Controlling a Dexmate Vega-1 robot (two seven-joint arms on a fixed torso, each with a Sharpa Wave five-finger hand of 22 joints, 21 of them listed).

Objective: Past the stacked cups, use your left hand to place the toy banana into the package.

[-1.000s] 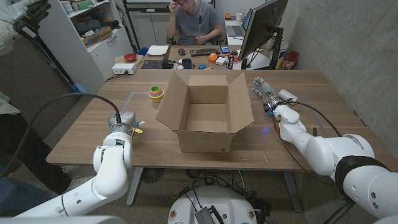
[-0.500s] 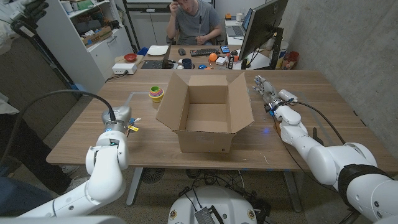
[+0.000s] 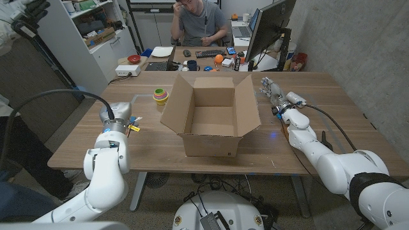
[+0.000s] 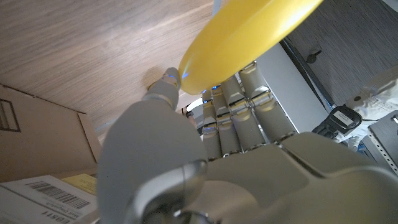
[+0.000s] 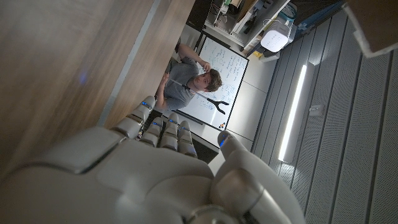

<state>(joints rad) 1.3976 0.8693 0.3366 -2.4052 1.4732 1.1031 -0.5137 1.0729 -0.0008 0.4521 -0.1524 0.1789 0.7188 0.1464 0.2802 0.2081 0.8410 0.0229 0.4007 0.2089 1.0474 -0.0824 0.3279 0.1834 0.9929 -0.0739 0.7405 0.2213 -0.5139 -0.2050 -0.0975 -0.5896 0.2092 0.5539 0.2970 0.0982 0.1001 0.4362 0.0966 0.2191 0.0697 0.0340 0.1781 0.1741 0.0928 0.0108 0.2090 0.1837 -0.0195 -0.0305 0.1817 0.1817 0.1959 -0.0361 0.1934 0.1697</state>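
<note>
**Banana in the left hand**

The left hand (image 3: 121, 122) holds the yellow toy banana (image 4: 249, 37) above the table (image 3: 332, 121), left of the open box (image 3: 211, 115). The right hand (image 3: 271, 89) is by the box's right side, and its fingers are open. The stacked cups (image 3: 160, 96) sit farther back.

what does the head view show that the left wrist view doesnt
Head view alone: the stacked cups beyond the left robot hand, the open cardboard box's empty inside, the right robot hand beside the box, and a seated person behind the table.

Left wrist view alone: a close look at the fingers against the yellow toy banana, and a barcode label on the box.

Both: the left robot hand, the box and the wooden table.
</note>
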